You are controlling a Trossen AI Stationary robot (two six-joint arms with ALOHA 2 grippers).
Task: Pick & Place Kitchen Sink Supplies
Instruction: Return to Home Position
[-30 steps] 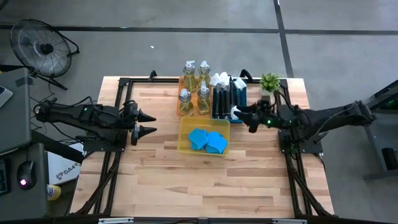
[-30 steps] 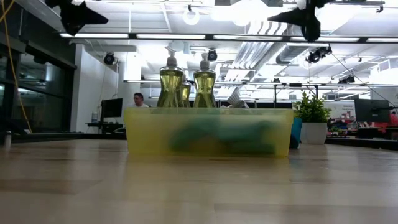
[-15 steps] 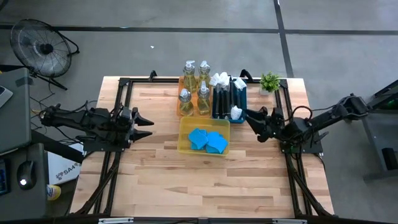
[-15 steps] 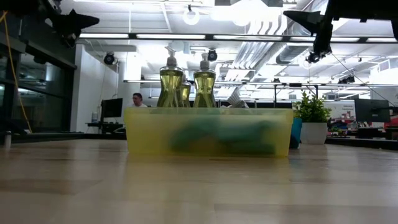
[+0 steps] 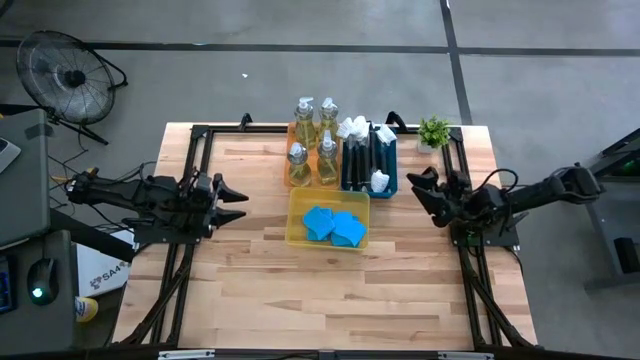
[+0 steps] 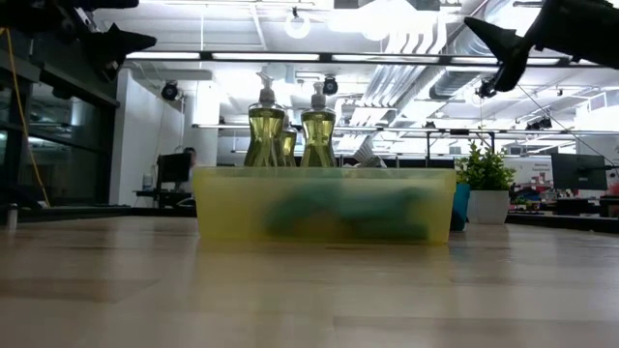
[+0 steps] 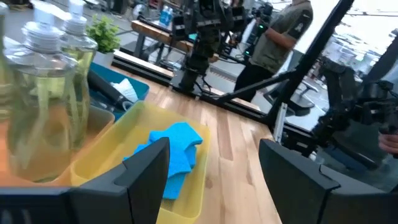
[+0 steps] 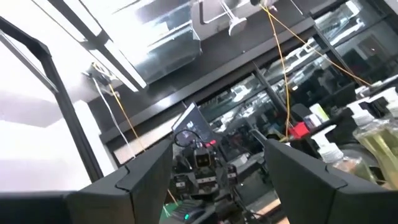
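Several clear soap bottles (image 5: 312, 140) with white tops stand in an orange tray, also seen in the low view (image 6: 290, 130). Black-handled dish brushes (image 5: 368, 158) with white heads lie in a teal tray. Blue sponges (image 5: 335, 226) lie in a yellow tray (image 5: 296, 232). My left gripper (image 5: 240, 201) hangs open above the table's left part, pointing at the trays; its wrist view shows the sponges (image 7: 174, 152) and bottles (image 7: 43, 93) ahead. My right gripper (image 5: 420, 190) is open, right of the teal tray and raised high (image 6: 498, 48), holding nothing.
A small green potted plant (image 5: 434, 131) stands at the far right corner. Black frame rails (image 5: 205, 150) run along the table's sides. Bare wood lies near of the yellow tray (image 5: 330, 290). A person (image 7: 280, 37) stands in the room beyond the table.
My right gripper has drawn back from the teal tray's near end toward the table's right edge and tipped its fingers upward, so its wrist view faces the ceiling. My left gripper has pulled back a little toward the left edge. The supplies have stayed in their trays.
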